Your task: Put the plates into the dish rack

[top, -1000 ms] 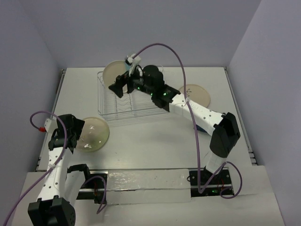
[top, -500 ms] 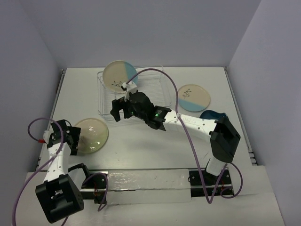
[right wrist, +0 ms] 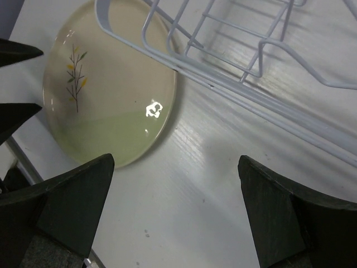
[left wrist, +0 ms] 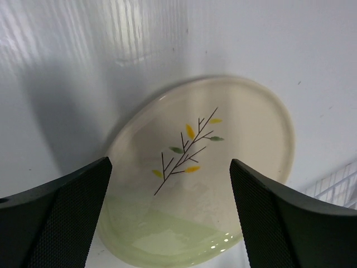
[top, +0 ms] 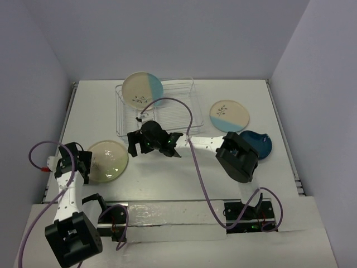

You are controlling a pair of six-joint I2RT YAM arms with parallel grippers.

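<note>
Left gripper [left wrist: 170, 167] spread wide above the round cream-and-pale-green plate [left wrist: 223, 128], lying flat near the silver wire dish rack [top: 118, 111]; we judge it lining up a rim grab. Right gripper [right wrist: 175, 167] wide, empty.

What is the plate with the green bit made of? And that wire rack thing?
The green plate looks like glazed ceramic. It is smooth and shiny, with a bright glint and a painted sprig under the gloss. It could also be hard plastic, and the look alone cannot settle that. The dish rack looks like thin metal wire, bent and joined into bars, with a pale glossy coat.
</note>
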